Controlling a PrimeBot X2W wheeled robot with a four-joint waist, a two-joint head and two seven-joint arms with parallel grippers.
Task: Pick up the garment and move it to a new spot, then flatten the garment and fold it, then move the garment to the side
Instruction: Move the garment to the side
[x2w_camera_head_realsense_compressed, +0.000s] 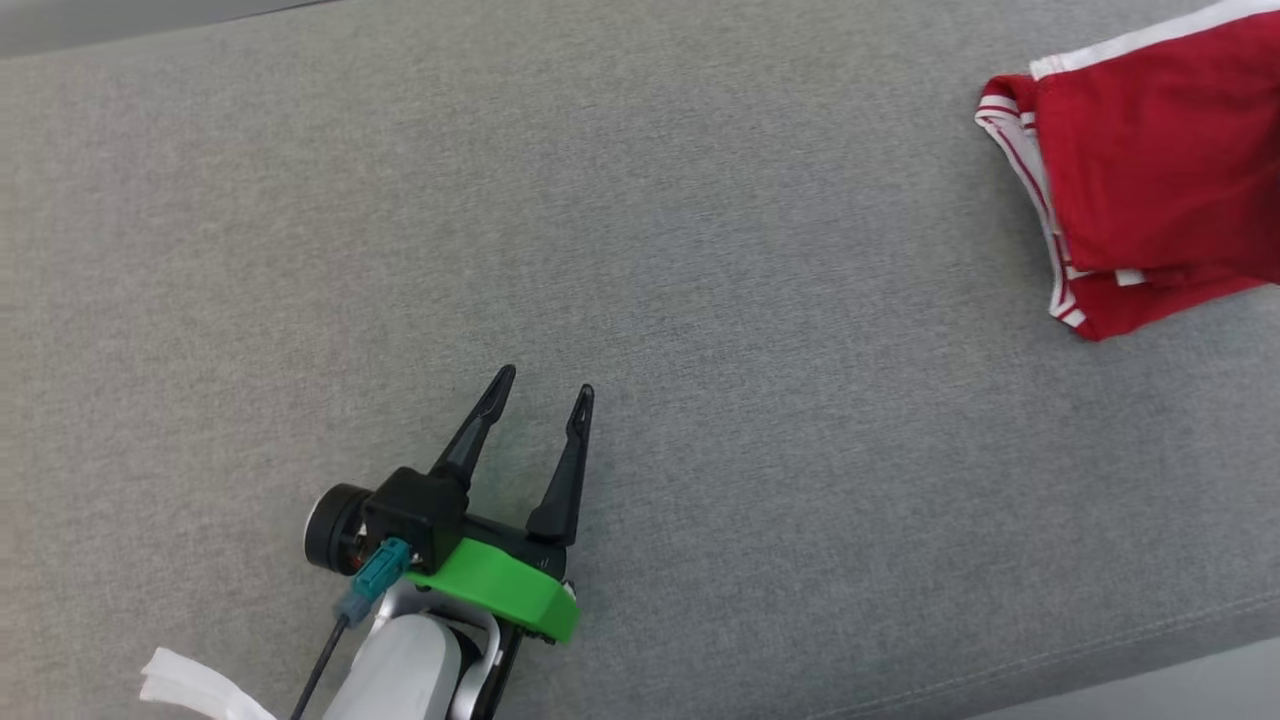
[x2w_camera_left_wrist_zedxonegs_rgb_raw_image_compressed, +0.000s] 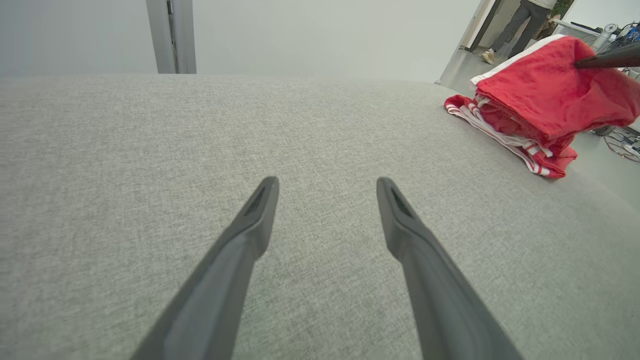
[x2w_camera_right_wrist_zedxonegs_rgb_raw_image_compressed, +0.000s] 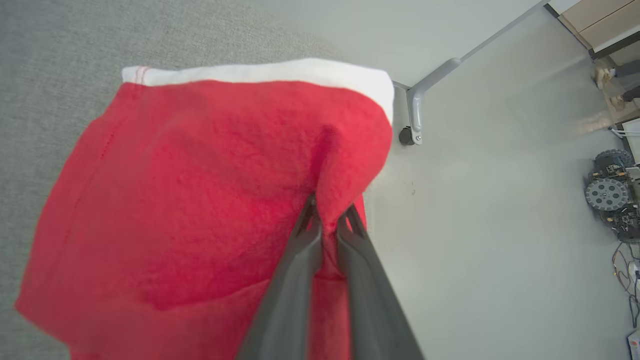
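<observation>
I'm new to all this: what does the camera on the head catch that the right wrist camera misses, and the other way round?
Head view: the left claw, wide open and holding nothing, over bare grey upholstery. Right wrist view: the right claw pinched shut on a fold of the red garment; past the edge, pale floor, a castor leg and a small wheeled machine. Shared: the red garment with its white trim, and the grey upholstery under it.
</observation>
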